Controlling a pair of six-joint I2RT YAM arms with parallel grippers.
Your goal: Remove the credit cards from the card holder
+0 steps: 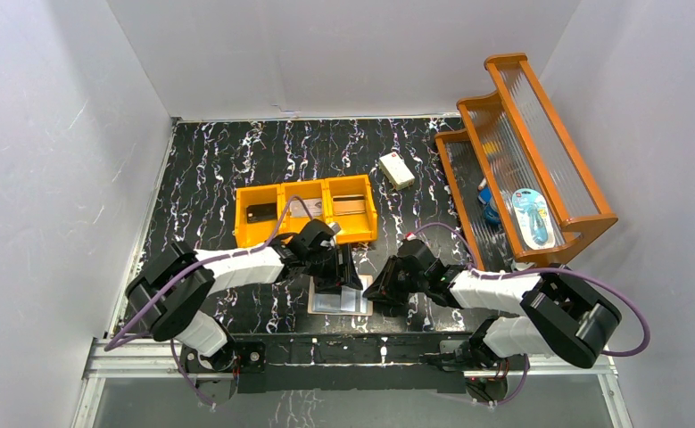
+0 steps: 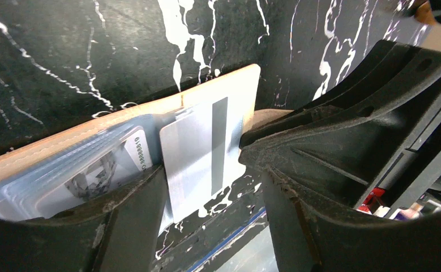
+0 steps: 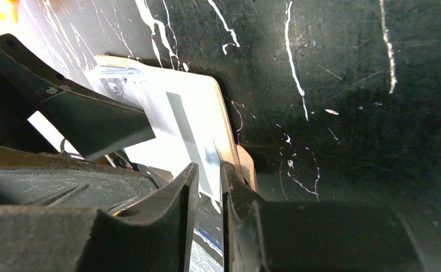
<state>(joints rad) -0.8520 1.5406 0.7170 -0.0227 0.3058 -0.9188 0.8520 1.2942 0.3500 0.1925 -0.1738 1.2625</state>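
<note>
The card holder point(image 1: 343, 303) lies open near the table's front edge, peach outside point(image 2: 229, 85) with pale blue-grey pockets point(image 2: 65, 164). A silver credit card point(image 2: 198, 153) with a grey stripe sticks partway out of its pocket toward the holder's middle. My left gripper point(image 2: 204, 165) hangs right over it, open, one finger point(image 2: 121, 226) on either side of the silver card. My right gripper point(image 3: 209, 167) is pinched on the holder's right edge point(image 3: 229, 127), beside the tan snap tab point(image 3: 247, 161). In the top view the two grippers point(image 1: 336, 272) point(image 1: 381, 290) meet over the holder.
An orange three-compartment bin point(image 1: 303, 214) stands just behind the holder, with a dark flat card point(image 1: 260, 212) in its left compartment. A white box point(image 1: 396, 169) lies further back. A wooden rack point(image 1: 522, 152) fills the right side. The table's front edge point(image 2: 235, 238) is close.
</note>
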